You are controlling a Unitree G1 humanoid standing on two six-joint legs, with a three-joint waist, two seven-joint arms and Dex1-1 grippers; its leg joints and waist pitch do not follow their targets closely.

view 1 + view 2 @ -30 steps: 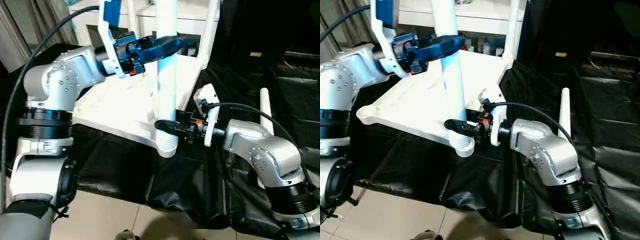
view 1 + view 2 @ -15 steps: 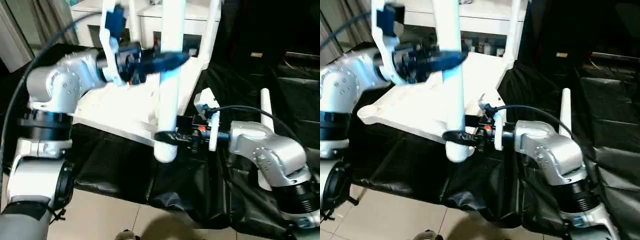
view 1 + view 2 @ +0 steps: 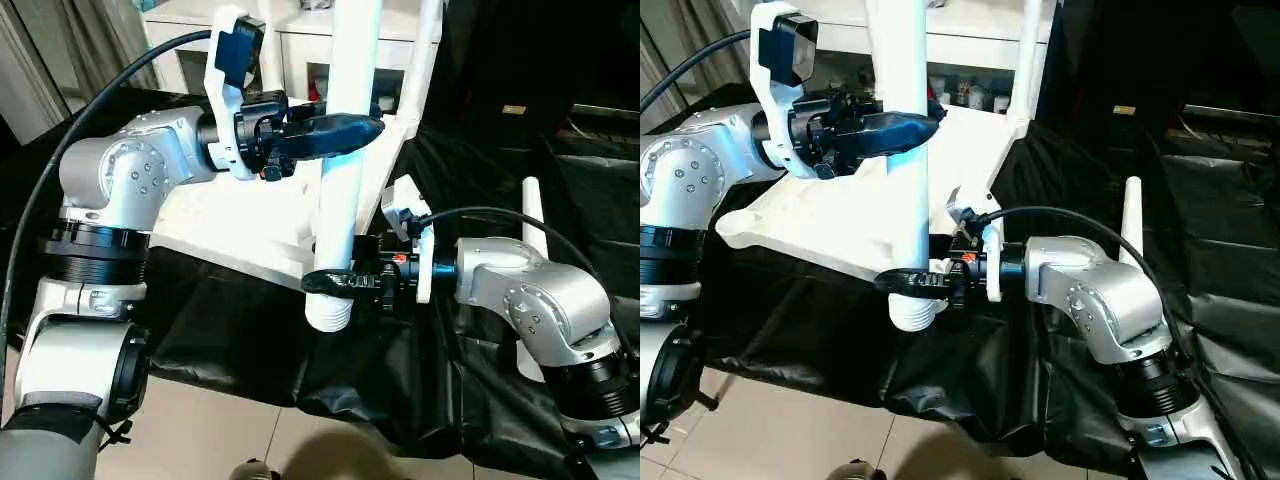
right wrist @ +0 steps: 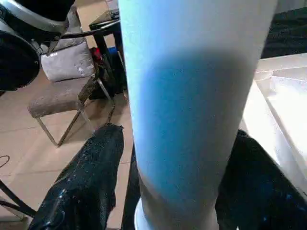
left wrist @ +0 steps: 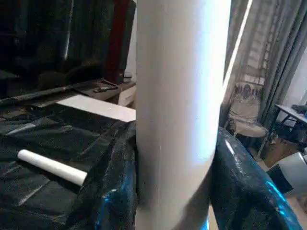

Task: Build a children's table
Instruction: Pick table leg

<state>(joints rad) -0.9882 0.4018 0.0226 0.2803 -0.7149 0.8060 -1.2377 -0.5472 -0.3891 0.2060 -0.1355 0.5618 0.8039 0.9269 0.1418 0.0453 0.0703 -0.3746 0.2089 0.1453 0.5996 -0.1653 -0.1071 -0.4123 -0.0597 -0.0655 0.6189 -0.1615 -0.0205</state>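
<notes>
Leg in hand [image 3: 340, 150]: a long white plastic tube, smooth and slightly tapered, ending below in a ribbed threaded plug. It is held near upright with the plug off the near corner of the table top, just clear of the edge — a pose that reads as lining the thread up with a corner socket.
Left gripper [image 3: 335, 130]: black fingers closed around the upper part of the leg, steadying its lean.
Right gripper [image 3: 340, 282]: black fingers ringed round the leg just above the thread. In the right wrist view dark fingers [image 4: 86, 187] flank the tube, but whether they pinch it or stand slightly slack cannot be told.
Table top [image 3: 840, 215]: white rectangular plastic slab lying underside up, shallow ribs crossing it, corners rounded. It rests on the covered desk so the sockets face upward.
Fitted legs [image 3: 1025, 70]: two more white tubes rise from the far side of the top, apparently already seated.
Spare leg [image 3: 532, 215]: a white tube lying beyond the right forearm, well apart from the top — waiting its turn, by the look of it.
Desk cover [image 3: 480, 180]: black plastic sheeting, glossy and creased, draped over the desk.
</notes>
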